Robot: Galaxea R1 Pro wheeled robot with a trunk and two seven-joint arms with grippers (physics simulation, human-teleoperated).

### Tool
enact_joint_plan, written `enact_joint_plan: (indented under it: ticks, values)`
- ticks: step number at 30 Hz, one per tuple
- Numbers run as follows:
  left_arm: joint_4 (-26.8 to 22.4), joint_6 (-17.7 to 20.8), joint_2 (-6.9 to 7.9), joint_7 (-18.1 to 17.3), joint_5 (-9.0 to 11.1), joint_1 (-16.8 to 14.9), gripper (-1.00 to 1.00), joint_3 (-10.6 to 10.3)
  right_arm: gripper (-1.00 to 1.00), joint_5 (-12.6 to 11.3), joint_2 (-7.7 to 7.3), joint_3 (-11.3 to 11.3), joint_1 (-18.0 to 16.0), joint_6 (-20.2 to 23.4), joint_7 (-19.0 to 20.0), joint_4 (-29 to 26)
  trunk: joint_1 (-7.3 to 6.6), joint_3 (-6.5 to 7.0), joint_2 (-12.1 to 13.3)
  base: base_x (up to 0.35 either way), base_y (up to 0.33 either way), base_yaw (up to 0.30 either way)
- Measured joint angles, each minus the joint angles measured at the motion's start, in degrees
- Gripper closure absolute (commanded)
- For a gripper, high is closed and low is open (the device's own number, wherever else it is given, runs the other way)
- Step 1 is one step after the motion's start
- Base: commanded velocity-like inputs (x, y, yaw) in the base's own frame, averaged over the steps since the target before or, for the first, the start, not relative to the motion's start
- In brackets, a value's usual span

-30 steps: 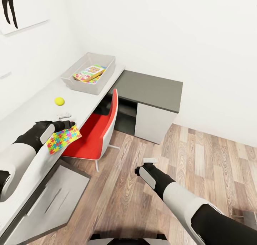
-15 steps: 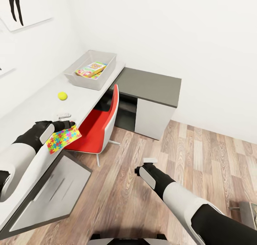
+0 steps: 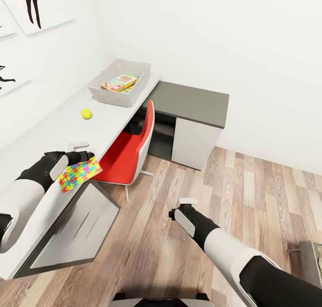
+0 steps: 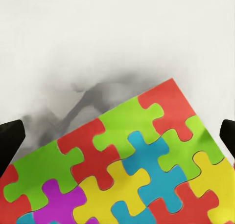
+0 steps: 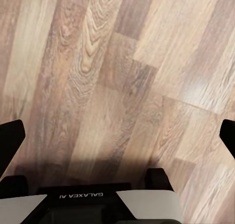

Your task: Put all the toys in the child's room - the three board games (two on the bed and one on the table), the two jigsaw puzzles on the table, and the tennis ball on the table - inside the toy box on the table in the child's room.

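My left gripper (image 3: 85, 150) is shut on a jigsaw puzzle (image 3: 79, 173), a thin square of coloured interlocking pieces, held just over the front edge of the light-grey table (image 3: 53, 128). The left wrist view shows the puzzle (image 4: 127, 170) up close above the tabletop. A small yellow-green tennis ball (image 3: 86, 114) lies on the table farther along. At the far end stands the light-grey toy box (image 3: 107, 95) with a printed board game (image 3: 120, 81) lying inside. My right gripper (image 3: 183, 206) hangs open over the wooden floor (image 5: 117, 62), holding nothing.
A red chair (image 3: 129, 150) is tucked under the table below the toy box. The lower dark-grey desk section (image 3: 192, 103) adjoins on the right. An open drawer (image 3: 71, 235) juts out under my left arm. Wooden floor (image 3: 250, 195) spreads to the right.
The whole view has shifted, so the camera has moved: table, ball and toy box sit higher and further right in the picture. Both arms keep their pose, the puzzle still held.
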Motion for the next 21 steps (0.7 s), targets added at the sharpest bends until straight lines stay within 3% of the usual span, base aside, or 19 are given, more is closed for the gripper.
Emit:
enact_joint_plan:
  ticks: [6, 21]
  values:
    - [-0.01, 0.00, 0.00, 0.00, 0.00, 0.01, -1.00, 0.01, -1.00, -0.01, 0.00, 0.01, 0.00, 0.00, -0.01, 0.00, -0.01, 0.00, 0.00, -0.193, 0.011, 0.000]
    - [-0.02, 0.00, 0.00, 0.00, -0.01, -0.02, -1.00, 0.00, -1.00, -0.01, 0.00, 0.01, 0.00, 0.00, 0.00, 0.00, -0.02, 0.00, 0.00, -0.010, 0.000, 0.000]
